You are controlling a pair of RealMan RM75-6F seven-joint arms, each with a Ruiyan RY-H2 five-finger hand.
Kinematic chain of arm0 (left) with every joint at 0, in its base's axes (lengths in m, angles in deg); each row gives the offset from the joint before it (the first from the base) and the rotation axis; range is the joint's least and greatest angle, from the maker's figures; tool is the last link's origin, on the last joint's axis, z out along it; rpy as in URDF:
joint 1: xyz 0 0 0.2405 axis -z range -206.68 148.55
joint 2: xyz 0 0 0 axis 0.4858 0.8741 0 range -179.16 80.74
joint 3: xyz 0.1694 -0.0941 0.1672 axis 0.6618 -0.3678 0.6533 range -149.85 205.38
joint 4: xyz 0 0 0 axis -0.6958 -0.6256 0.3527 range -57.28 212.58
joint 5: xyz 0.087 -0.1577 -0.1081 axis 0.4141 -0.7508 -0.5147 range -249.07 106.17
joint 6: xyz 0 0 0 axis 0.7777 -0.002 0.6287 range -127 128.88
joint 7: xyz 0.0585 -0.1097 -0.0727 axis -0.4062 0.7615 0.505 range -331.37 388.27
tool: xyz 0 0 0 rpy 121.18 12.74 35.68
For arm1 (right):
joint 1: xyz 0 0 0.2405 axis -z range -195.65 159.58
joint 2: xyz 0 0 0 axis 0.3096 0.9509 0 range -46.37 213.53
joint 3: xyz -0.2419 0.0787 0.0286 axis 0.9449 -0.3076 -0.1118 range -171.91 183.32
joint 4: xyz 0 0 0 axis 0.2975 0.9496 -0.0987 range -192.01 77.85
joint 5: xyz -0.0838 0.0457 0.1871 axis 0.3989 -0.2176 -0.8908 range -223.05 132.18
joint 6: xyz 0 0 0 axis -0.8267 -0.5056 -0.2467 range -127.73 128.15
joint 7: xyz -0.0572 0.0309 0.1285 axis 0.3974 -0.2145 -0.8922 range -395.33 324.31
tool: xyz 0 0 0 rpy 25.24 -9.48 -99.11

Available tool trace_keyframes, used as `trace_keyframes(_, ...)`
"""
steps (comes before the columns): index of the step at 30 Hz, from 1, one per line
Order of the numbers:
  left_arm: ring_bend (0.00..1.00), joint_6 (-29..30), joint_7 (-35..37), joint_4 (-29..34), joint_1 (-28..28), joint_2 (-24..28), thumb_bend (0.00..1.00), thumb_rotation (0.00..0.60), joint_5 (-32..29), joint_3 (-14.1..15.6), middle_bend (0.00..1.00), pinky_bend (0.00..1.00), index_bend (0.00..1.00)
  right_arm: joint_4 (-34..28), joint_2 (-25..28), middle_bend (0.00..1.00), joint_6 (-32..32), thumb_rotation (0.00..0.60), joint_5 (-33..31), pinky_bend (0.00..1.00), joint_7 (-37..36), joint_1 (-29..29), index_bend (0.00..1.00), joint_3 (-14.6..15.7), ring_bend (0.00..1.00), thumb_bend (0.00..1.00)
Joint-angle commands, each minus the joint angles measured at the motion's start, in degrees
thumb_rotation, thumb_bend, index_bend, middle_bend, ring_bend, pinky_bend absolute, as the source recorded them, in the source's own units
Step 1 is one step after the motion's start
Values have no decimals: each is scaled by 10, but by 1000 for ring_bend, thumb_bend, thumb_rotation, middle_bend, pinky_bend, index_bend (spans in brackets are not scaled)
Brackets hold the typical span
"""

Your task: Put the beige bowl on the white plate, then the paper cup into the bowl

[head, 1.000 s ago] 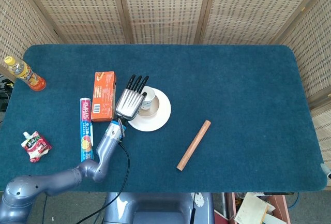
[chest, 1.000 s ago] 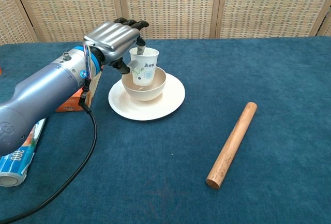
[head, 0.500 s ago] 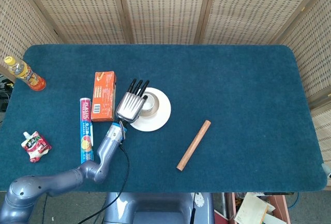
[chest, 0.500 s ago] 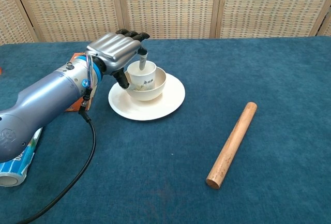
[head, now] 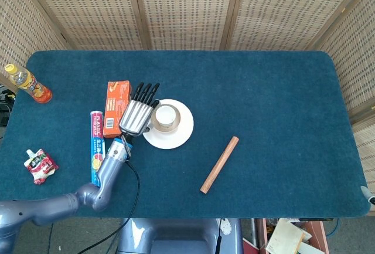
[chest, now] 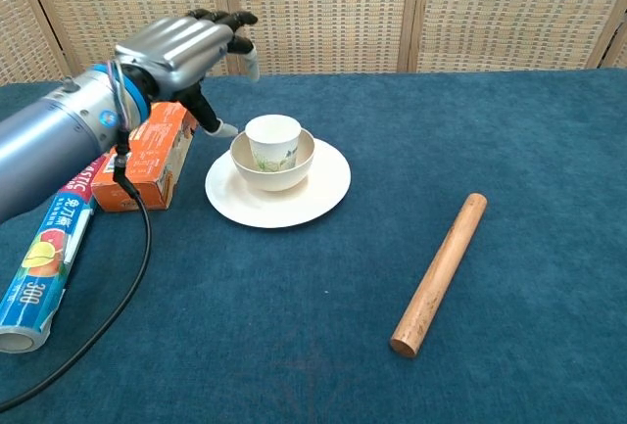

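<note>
Since the frame a second ago, the paper cup (chest: pixel 272 140) has been released and is now seated upright in the beige bowl (chest: pixel 273 163), and the left hand (chest: pixel 179 49) has been drawn back to the left and raised clear of it. The hand's fingers (chest: pixel 223 21) are spread apart and extended, and nothing is held in them; no contact with the cup is seen in the chest view. In the head view the left hand (head: pixel 135 116) is seen just beside the left edge of the white plate (head: pixel 181 131), over the gap between plate and orange box (head: pixel 116 108). The bowl is seated at the middle of the plate, on the blue table (chest: pixel 509 130). The right hand is only partly seen, at the right edge of the head view. A wooden rolling pin (chest: pixel 441 272) is lying well apart to the right of the plate. A plastic-wrap roll (head: pixel 97 146) is lying beside the orange box; a red pouch (head: pixel 40 166) and an orange drink bottle (head: pixel 27 83) are noted near the table's left edge.
</note>
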Motion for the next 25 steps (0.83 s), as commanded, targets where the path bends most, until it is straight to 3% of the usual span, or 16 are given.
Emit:
trace_keyframes(1,0,42,26,114,-47,78,163,600,-1,-8,0,0,309,-2,0,0,-1,600,1,0,3,0,0,0,0,169)
trace_keyframes(7,0,90,24,270,-124,184,173,600,-4,30,0,0,189,-4,-3,0,0,600,4,0,21,-2,0,1,0,169)
trace_keyframes(12,0,156,46,347,-197,249,176,600,52,87,0,0,86,-8,-9,0,-3,600,12,0,47,-7,0,2,0,169)
trace_keyframes(19,0,234,78,344,-291,293,155,600,159,186,0,0,11,-20,-16,0,-16,600,29,0,93,-10,0,6,0,169)
trace_keyframes(25,0,274,80,310,-346,297,139,600,187,228,0,0,0,-22,-23,0,-25,600,33,0,139,-11,0,5,0,169)
